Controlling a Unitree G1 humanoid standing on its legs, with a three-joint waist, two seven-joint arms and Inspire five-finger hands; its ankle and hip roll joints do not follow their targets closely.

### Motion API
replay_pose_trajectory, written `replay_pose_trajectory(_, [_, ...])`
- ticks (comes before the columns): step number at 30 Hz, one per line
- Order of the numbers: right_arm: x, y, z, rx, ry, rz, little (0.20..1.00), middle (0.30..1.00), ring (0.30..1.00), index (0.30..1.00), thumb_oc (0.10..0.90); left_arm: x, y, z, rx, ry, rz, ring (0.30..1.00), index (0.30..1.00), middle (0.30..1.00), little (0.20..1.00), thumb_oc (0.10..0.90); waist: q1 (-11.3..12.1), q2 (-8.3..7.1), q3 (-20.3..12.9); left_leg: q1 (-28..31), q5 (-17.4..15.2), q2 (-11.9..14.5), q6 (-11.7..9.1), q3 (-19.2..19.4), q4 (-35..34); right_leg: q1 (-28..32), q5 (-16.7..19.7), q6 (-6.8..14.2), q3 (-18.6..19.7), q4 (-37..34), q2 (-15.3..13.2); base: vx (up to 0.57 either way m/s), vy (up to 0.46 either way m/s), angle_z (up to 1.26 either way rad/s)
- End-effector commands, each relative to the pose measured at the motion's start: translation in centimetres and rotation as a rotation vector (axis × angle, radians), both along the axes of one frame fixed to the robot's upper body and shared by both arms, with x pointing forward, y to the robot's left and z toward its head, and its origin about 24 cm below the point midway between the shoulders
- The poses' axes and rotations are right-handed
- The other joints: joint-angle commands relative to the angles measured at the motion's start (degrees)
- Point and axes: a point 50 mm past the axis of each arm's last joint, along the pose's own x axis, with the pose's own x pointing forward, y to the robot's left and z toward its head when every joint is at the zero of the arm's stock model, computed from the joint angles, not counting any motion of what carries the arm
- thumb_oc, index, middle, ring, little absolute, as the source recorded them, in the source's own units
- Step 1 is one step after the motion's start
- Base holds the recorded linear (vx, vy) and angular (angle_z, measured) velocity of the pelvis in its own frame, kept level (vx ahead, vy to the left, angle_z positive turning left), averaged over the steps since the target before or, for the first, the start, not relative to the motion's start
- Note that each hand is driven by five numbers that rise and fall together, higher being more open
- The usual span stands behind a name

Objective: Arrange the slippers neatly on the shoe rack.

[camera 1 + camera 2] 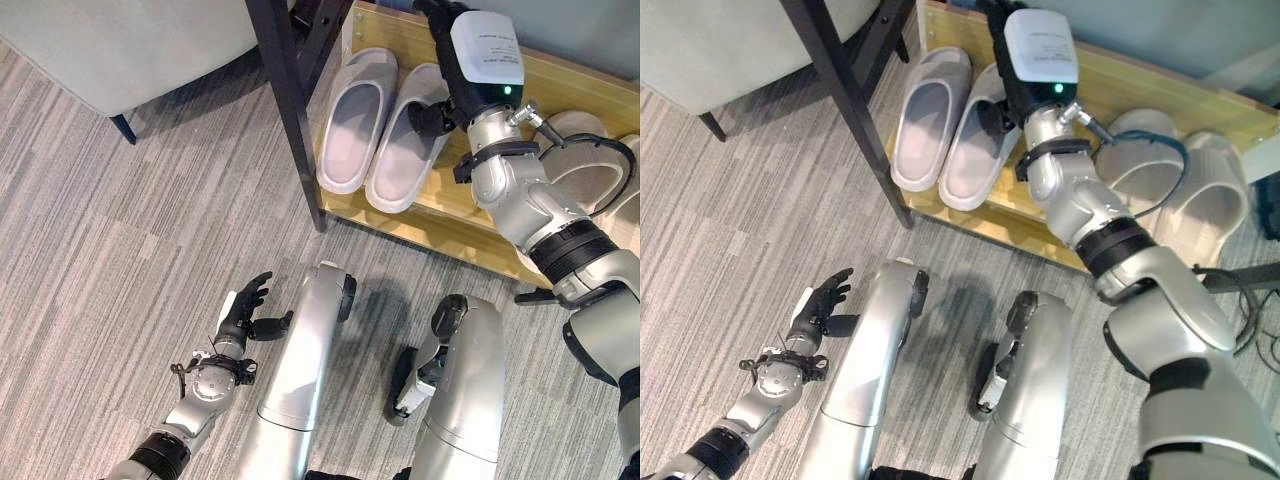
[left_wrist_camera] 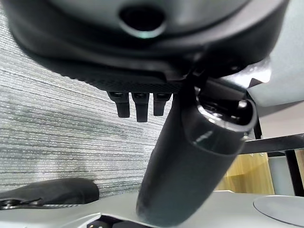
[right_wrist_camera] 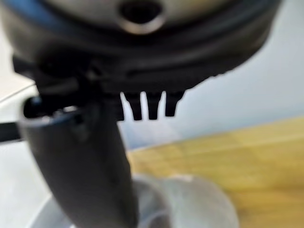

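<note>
So the right hand (image 1: pixel 992 108) is up over the shoe rack (image 1: pixel 1120 75), reaching in above the inner slipper (image 1: pixel 975 140) of the left-hand pair, and in its own wrist view the fingers (image 3: pixel 147 105) poke out straight with the thumb (image 3: pixel 80 161) hanging free, so it's relaxed and not gripping anything. From the head camera the thumb seems to sit right at that slipper's strap, touching or just shy of it, honestly can't tell which. The outer slipper (image 1: pixel 925 115) lies right beside its mate, both toes pointing toward the back of the wooden shelf, and they already look pretty parallel. A second pair (image 1: pixel 1200 185) sits further to the robot's right on the same shelf, partly hidden behind the forearm, and looks a bit more splayed. My guess is the step is a final nudge to square things up: keep the fingers flat, push gently on the strap or side rather than grabbing, and mind the dark rack post (image 1: pixel 845 95) so nothing slides off the front edge. The left hand (image 1: pixel 818 305) hangs low over the striped grey carpet (image 1: pixel 730 220), fingers loose and spread, well apart from the rack and holding nothing. A grey chair (image 1: pixel 120 45) sits off to the left.
</note>
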Motion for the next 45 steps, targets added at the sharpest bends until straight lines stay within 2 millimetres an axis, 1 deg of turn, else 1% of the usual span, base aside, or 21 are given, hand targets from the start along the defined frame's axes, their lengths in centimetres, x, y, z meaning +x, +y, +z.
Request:
replay_pose_trajectory(1, [-2.5, 1.7, 4.1, 0.03, -0.218, 0.133, 0.9, 0.9, 0.9, 0.9, 0.8, -0.2, -2.3, 1.8, -0.088, -0.125, -0.048, 0.9, 0.9, 0.9, 0.9, 0.8, 1.94, -1.0, -2.12, -1.36, -2.26, 0.76, -6.83, -1.6, -3.04, 4.05, 10.41, -3.92, -1.83, 5.59, -1.17, 0.0, 0.0, 0.0])
replay_pose_trajectory(7, [-3.4, 1.4, 3.1, 0.038, -0.228, 0.152, 0.9, 0.9, 0.9, 0.9, 0.8, -0.2, -2.5, 1.8, -0.083, -0.131, -0.048, 0.9, 0.9, 0.9, 0.9, 0.8, 1.55, -1.43, -2.12, -1.36, -2.35, 0.72, -6.92, -1.57, -3.06, 3.99, 10.46, -3.91, -1.83, 5.56, -1.01, 0.0, 0.0, 0.0])
replay_pose_trajectory(10, [-4.4, 0.9, 2.8, 0.042, -0.252, 0.171, 0.9, 0.9, 0.9, 0.9, 0.8, -0.2, -2.4, 1.8, -0.078, -0.132, -0.042, 0.9, 0.9, 0.9, 0.9, 0.8, 1.25, -1.9, -2.12, -1.36, -2.5, 0.66, -6.95, -1.77, -2.76, 4.02, 10.6, -3.56, -1.82, 5.74, -0.87, 0.0, 0.003, -0.04])
replay_pose_trajectory(13, [-5.0, 0.7, 2.8, 0.043, -0.267, 0.185, 0.9, 0.9, 0.9, 0.9, 0.8, -0.1, -2.3, 1.8, -0.075, -0.132, -0.038, 0.9, 0.9, 0.9, 0.9, 0.8, 1.0, -2.2, -2.12, -1.36, -2.5, 0.6, -7.02, -1.89, -2.65, 4.05, 10.57, -3.54, -1.82, 5.79, -0.84, 0.0, -0.007, -0.05])
replay_pose_trajectory(16, [-6.3, 0.0, 2.7, 0.066, -0.296, 0.216, 0.9, 0.9, 0.9, 0.9, 0.8, 0.0, -2.4, 1.8, -0.07, -0.134, -0.041, 0.9, 0.9, 0.9, 0.9, 0.8, 0.25, -2.81, -2.12, -1.36, -2.55, 0.53, -7.13, -1.86, -2.41, 4.14, 10.53, -3.54, -1.74, 5.97, -0.98, 0.0, 0.0, 0.0])
replay_pose_trajectory(19, [-7.2, -0.4, 2.2, 0.125, -0.298, 0.249, 0.9, 0.9, 0.9, 0.9, 0.8, -0.1, -2.3, 1.8, -0.066, -0.132, -0.044, 0.9, 0.9, 0.9, 0.9, 0.8, -0.43, -3.27, -2.12, -1.36, -2.47, 0.74, -7.2, -1.42, -2.52, 4.15, 10.56, -3.43, -1.55, 6.13, -0.86, 0.0, 0.0, 0.0])
replay_pose_trajectory(21, [-7.5, -0.5, 1.3, 0.22, -0.283, 0.287, 0.9, 0.9, 0.9, 0.9, 0.8, -0.1, -2.3, 1.7, -0.068, -0.128, -0.041, 0.9, 0.9, 0.9, 0.9, 0.8, -0.89, -3.49, -2.12, -1.36, -2.33, 0.95, -7.22, -1.11, -2.61, 4.15, 10.61, -3.39, -1.4, 6.34, -0.8, 0.0, 0.0, 0.0])
replay_pose_trajectory(22, [-7.6, -0.6, 1.3, 0.224, -0.282, 0.288, 0.9, 0.9, 0.9, 0.9, 0.8, -0.1, -2.3, 1.7, -0.065, -0.127, -0.042, 0.9, 0.9, 0.9, 0.9, 0.8, -0.82, -3.64, -2.12, -1.36, -2.29, 0.93, -7.22, -1.05, -2.61, 4.15, 10.6, -3.38, -1.34, 6.38, -0.83, 0.0, 0.0, 0.0])
replay_pose_trajectory(23, [-7.8, -0.5, 0.3, 0.311, -0.257, 0.318, 0.9, 0.9, 0.9, 0.9, 0.8, -0.1, -2.2, 1.6, -0.068, -0.126, -0.036, 0.9, 0.9, 0.9, 0.9, 0.8, -1.13, -3.91, -2.12, -1.36, -2.2, 0.93, -7.25, -0.85, -2.67, 4.19, 10.67, -3.33, -1.17, 6.49, -0.79, 0.0, 0.0, 0.0])
replay_pose_trajectory(24, [-7.8, -0.5, -0.4, 0.36, -0.232, 0.334, 0.9, 0.9, 0.9, 0.9, 0.8, -0.2, -2.1, 1.6, -0.067, -0.125, -0.032, 0.9, 0.9, 0.9, 0.9, 0.8, -1.22, -4.02, -2.12, -1.36, -2.1, 0.96, -7.26, -0.7, -2.72, 4.22, 10.76, -3.28, -1.14, 6.62, -0.79, 0.0, 0.0, 0.0])
replay_pose_trajectory(25, [-7.8, -0.5, -0.4, 0.361, -0.232, 0.334, 0.9, 0.9, 0.9, 0.9, 0.8, -0.2, -2.1, 1.6, -0.067, -0.125, -0.033, 0.9, 0.9, 0.9, 0.9, 0.8, -1.19, -4.06, -2.12, -1.36, -2.1, 0.96, -7.25, -0.68, -2.72, 4.21, 10.75, -3.28, -1.12, 6.64, -0.8, 0.0, 0.0, 0.0])
replay_pose_trajectory(26, [-7.6, -0.5, -1.6, 0.446, -0.18, 0.353, 0.9, 0.9, 0.9, 0.9, 0.8, -0.2, -2.1, 1.6, -0.072, -0.123, -0.025, 0.9, 0.9, 0.9, 0.9, 0.8, -1.47, -4.12, -2.12, -1.36, -2.02, 1.05, -7.26, -0.53, -2.64, 4.18, 10.88, -3.25, -1.05, 6.8, -0.83, 0.0, 0.0, 0.0])
replay_pose_trajectory(27, [-7.5, -0.4, -2.2, 0.48, -0.155, 0.361, 0.9, 0.9, 0.9, 0.9, 0.8, -0.1, -2.0, 1.6, -0.072, -0.121, -0.02, 0.9, 0.9, 0.9, 0.9, 0.8, -1.53, -4.3, -2.12, -1.36, -1.99, 1.07, -7.26, -0.44, -2.6, 4.2, 10.9, -3.22, -0.98, 6.89, -0.83, 0.0, 0.0, 0.0])
replay_pose_trajectory(28, [-7.2, -0.1, -3.3, 0.557, -0.098, 0.377, 0.9, 0.9, 0.9, 0.9, 0.8, -0.1, -2.0, 1.4, -0.072, -0.111, -0.015, 0.9, 0.9, 0.9, 0.9, 0.8, -1.61, -4.39, -2.12, -1.36, -1.91, 1.13, -7.2, -0.28, -2.65, 4.14, 10.87, -3.22, -1.01, 6.96, -0.81, 0.0, 0.0, 0.0])
replay_pose_trajectory(29, [-7.2, -0.1, -3.3, 0.559, -0.097, 0.378, 0.9, 0.9, 0.9, 0.9, 0.8, -0.1, -2.0, 1.4, -0.071, -0.111, -0.015, 0.9, 0.9, 0.9, 0.9, 0.8, -1.59, -4.45, -2.12, -1.36, -1.92, 1.14, -7.2, -0.28, -2.64, 4.13, 10.86, -3.22, -1.0, 6.97, -0.79, 0.0, 0.0, 0.0])
replay_pose_trajectory(30, [-6.9, 0.1, -4.0, 0.603, -0.06, 0.384, 0.9, 0.9, 0.9, 0.9, 0.8, 0.0, -2.0, 1.5, -0.072, -0.112, -0.015, 0.9, 0.9, 0.9, 0.9, 0.8, -1.58, -4.42, -2.12, -1.36, -1.87, 1.21, -7.1, -0.08, -2.69, 4.05, 10.91, -3.22, -1.01, 6.98, -0.85, 0.0, 0.0, 0.0])
replay_pose_trajectory(32, [-6.7, 0.6, -4.5, 0.637, -0.029, 0.406, 0.9, 0.9, 0.9, 0.9, 0.8, 0.0, -2.1, 1.5, -0.072, -0.112, -0.016, 0.9, 0.9, 0.9, 0.9, 0.8, -1.46, -4.34, -2.12, -1.36, -1.78, 1.23, -7.03, -0.04, -2.82, 3.96, 10.95, -3.24, -1.07, 6.91, -0.86, 0.0, 0.0, 0.0])
replay_pose_trajectory(33, [-6.7, 0.6, -4.5, 0.638, -0.029, 0.407, 0.9, 0.9, 0.9, 0.9, 0.8, 0.0, -2.1, 1.5, -0.072, -0.112, -0.016, 0.9, 0.9, 0.9, 0.9, 0.8, -1.47, -4.36, -2.12, -1.36, -1.78, 1.24, -7.03, -0.04, -2.82, 3.96, 10.96, -3.24, -1.07, 6.9, -0.85, 0.0, 0.0, 0.0])
replay_pose_trajectory(36, [-6.3, 1.6, -4.7, 0.696, 0.022, 0.466, 0.9, 0.9, 0.9, 0.9, 0.8, 0.1, -2.2, 1.5, -0.068, -0.113, -0.02, 0.9, 0.9, 0.9, 0.9, 0.8, -1.03, -3.97, -2.12, -1.36, -1.68, 1.19, -6.96, -0.2, -2.72, 3.76, 11.07, -3.29, -1.17, 6.87, -0.79, 0.0, 0.0, 0.0])
replay_pose_trajectory(42, [-5.5, 2.1, -4.2, 0.75, 0.066, 0.513, 0.9, 0.9, 0.9, 0.9, 0.8, 0.2, -2.3, 1.6, -0.065, -0.117, -0.029, 0.9, 0.9, 0.9, 0.9, 0.8, -0.46, -3.6, -2.12, -1.36, -1.47, 1.41, -6.9, -0.16, -2.95, 3.81, 10.99, -3.12, -1.44, 6.6, -1.06, 0.0, 0.0, 0.0])
replay_pose_trajectory(45, [-4.9, 2.0, -3.1, 0.749, 0.073, 0.532, 0.9, 0.9, 0.9, 0.9, 0.8, 0.2, -2.4, 1.6, -0.064, -0.117, -0.047, 0.9, 0.9, 0.9, 0.9, 0.8, 0.16, -3.24, -2.12, -1.36, -1.28, 1.22, -6.86, -0.54, -2.98, 3.92, 11.04, -3.18, -1.65, 6.33, -1.18, 0.0, 0.0, 0.0])
